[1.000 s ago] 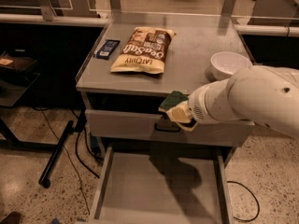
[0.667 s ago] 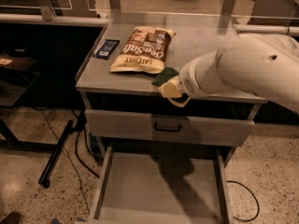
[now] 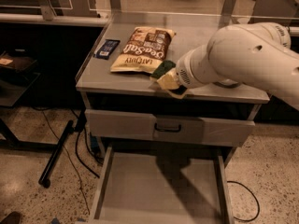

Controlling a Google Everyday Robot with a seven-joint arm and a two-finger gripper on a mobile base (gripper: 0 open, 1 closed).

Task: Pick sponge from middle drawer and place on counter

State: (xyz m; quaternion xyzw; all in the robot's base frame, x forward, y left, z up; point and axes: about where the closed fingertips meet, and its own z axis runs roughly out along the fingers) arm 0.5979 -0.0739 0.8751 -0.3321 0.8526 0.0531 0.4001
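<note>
The dark green sponge [image 3: 162, 69] is held in my gripper [image 3: 168, 80], just above the counter [image 3: 103, 73] near its front edge, right beside the lower right corner of the chip bag [image 3: 143, 49]. The gripper's pale fingers [image 3: 169, 81] are closed around the sponge; my white arm [image 3: 238, 55] reaches in from the right and hides the counter's right side. The middle drawer [image 3: 159, 185] is pulled out below, its bare grey floor showing nothing on it.
A dark blue flat packet [image 3: 107, 49] lies at the counter's left. The top drawer front [image 3: 126, 125] with a dark handle is shut. A black pole [image 3: 58, 150] and cables lie on the floor at the left.
The gripper has lifted the sponge from in front of the top drawer up and over the counter's front edge, moving back and slightly left toward the chip bag.
</note>
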